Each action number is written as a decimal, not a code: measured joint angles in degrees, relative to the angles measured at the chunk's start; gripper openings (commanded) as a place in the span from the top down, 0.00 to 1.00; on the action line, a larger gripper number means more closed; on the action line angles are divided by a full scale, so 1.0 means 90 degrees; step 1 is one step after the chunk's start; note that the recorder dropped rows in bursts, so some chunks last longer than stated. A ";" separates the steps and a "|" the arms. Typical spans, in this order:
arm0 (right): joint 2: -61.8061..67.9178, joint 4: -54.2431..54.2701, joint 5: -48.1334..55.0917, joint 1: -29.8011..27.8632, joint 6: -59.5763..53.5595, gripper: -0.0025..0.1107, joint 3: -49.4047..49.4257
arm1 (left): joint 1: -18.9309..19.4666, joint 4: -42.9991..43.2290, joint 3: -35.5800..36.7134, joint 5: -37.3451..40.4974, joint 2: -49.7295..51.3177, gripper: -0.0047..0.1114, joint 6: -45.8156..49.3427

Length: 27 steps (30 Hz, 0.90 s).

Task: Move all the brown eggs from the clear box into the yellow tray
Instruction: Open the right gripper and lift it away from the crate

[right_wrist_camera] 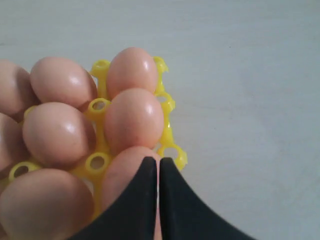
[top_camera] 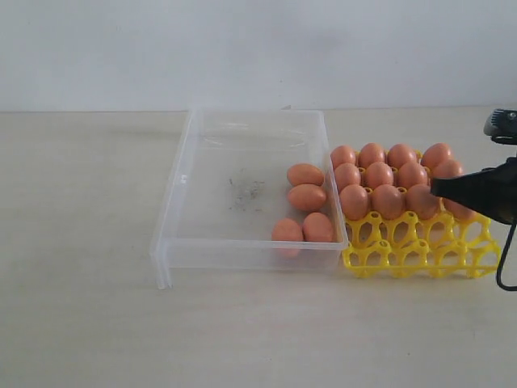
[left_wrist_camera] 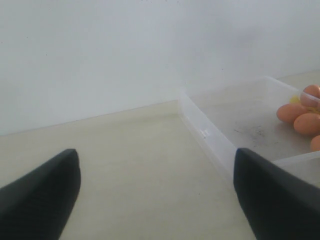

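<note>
Eggs (right_wrist_camera: 133,119) in yellow tray (right_wrist_camera: 165,134) lie directly under closed, empty right end effector (right_wrist_camera: 159,162).

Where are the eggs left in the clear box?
In the exterior view, four brown eggs sit bunched at the right end of the clear box, close to the wall beside the yellow tray.

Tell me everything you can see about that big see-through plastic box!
The clear box is a big, shallow rectangle of see-through plastic with low walls. It sits flat on the pale table, open on top. Dark scuff marks smudge the middle of its floor. Four smooth brown eggs lie inside, bunched near the wall beside the yellow lattice egg tray, which stands close against it. The rest of its floor is bare.
</note>
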 measured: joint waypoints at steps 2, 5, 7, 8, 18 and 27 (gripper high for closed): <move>0.0061 -0.0087 0.0045 0.0000 0.0029 0.98 -0.0018 | 0.0000 0.0000 0.0000 0.0000 0.0000 0.29 0.0000; 0.0105 -0.0138 0.0100 0.0000 0.0058 0.98 -0.0062 | 0.0000 0.0000 0.0000 0.0000 0.0000 0.29 0.0000; 0.0117 -0.0150 0.0128 0.0000 0.0070 0.98 -0.0065 | 0.0000 0.0000 0.0000 0.0000 0.0000 0.29 0.0000; 0.0117 -0.0150 0.0173 0.0000 0.0084 0.98 -0.0075 | 0.0000 0.0000 0.0000 0.0000 0.0000 0.29 0.0000; 0.0228 -0.0230 0.1549 0.0016 0.0490 0.98 -0.0030 | 0.0000 0.0000 0.0000 0.0000 0.0000 0.29 0.0000; -0.0282 -0.0243 0.1893 0.0016 0.0557 0.98 0.0009 | 0.0000 0.0000 0.0000 0.0000 0.0000 0.29 0.0000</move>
